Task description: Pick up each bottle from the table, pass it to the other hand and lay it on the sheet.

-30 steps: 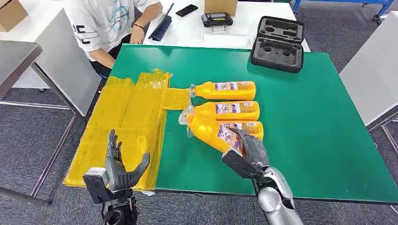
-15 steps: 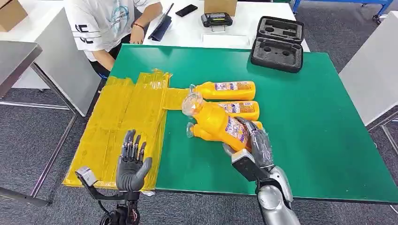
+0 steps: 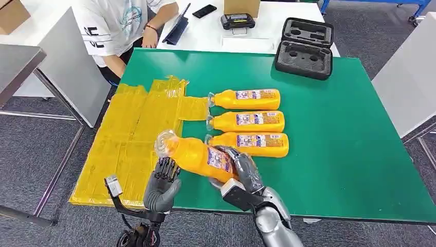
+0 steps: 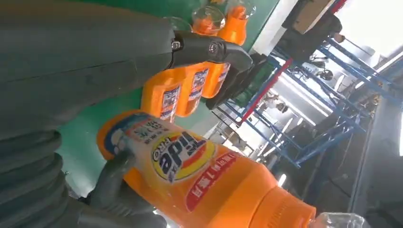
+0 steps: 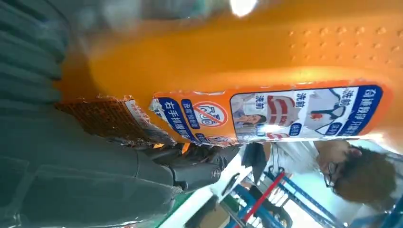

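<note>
Grey carpet surrounds the green desk (image 3: 334, 154), whose left part is covered by a yellow sheet (image 3: 133, 128) that hangs a little over the near-left corner. We see three orange bottles (image 3: 247, 118) lying in a row on the bare green just right of the sheet, caps pointing toward it, each with a white and blue label whose print is too small to read from the head view.

A fourth, held bottle (image 3: 198, 154) is off the desk surface, tilted, its clear cap over the sheet's right edge. Our right hand (image 3: 241, 172) wraps around its lower body, fingers closed on it. In the left wrist view its front label reads "Tide PRO" in a round yellow and orange emblem, with Chinese characters on a red band below. In the right wrist view the back label shows a prohibition symbol, small Chinese print and pictures of clothing.

Our left hand (image 3: 162, 188) is raised at the desk's near edge, just beneath the neck end of the held bottle, fingers spread and holding nothing; we cannot tell whether they touch it.

Right of the row, the green surface is bare up to a black foam case (image 3: 304, 47) at the far edge. A person in a white shirt (image 3: 115, 25) sits beyond the far-left corner.
</note>
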Action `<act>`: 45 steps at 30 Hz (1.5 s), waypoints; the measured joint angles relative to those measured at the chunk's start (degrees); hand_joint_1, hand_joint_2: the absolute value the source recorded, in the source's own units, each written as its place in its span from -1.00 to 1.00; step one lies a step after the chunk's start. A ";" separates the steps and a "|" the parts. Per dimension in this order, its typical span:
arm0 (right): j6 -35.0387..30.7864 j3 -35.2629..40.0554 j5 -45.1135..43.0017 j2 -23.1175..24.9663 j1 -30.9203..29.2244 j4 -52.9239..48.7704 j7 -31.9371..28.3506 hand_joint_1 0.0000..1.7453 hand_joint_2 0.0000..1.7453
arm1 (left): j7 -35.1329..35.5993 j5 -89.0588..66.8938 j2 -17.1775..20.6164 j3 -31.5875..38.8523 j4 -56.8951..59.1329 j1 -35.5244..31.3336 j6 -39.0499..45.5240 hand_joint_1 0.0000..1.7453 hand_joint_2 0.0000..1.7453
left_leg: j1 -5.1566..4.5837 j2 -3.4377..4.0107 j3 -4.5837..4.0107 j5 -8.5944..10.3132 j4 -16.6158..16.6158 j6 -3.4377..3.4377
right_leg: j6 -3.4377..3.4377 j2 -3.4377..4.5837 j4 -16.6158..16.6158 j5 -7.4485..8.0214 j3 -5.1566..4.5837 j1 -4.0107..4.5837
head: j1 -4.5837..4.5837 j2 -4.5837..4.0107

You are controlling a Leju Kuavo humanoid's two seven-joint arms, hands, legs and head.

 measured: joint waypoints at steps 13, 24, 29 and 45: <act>1.40 2.17 -0.15 0.94 -0.18 3.79 0.09 1.00 1.00 | -0.07 -4.85 0.11 -0.77 0.68 -0.76 2.40 -1.00 1.00 | 0.01 0.00 0.00 0.00 0.00 -0.01 | 0.00 0.00 0.00 0.00 -0.01 0.01 | 0.00 0.00; 2.89 3.63 -0.57 2.14 -0.72 6.87 1.44 1.00 1.00 | -0.92 -6.03 0.09 -1.18 0.35 -1.13 2.69 -1.00 1.00 | 0.00 0.00 0.00 0.01 0.00 0.00 | 0.00 -0.01 0.00 0.00 -0.01 0.00 | 0.02 0.00; 3.12 3.94 -0.46 2.51 -1.17 8.20 2.14 1.00 1.00 | -1.88 -7.41 0.09 -1.42 0.09 -1.26 2.49 -1.00 1.00 | 0.00 0.00 0.00 0.01 0.00 0.00 | 0.00 0.00 0.00 0.01 -0.01 0.01 | 0.00 0.00; 3.93 5.92 1.14 3.56 -4.74 15.28 2.71 1.00 1.00 | -2.19 -4.96 0.07 -1.18 0.09 -1.29 -0.26 -1.00 1.00 | 0.00 0.00 0.00 0.01 0.00 -0.01 | 0.00 0.00 0.01 0.00 -0.02 0.00 | 0.02 0.00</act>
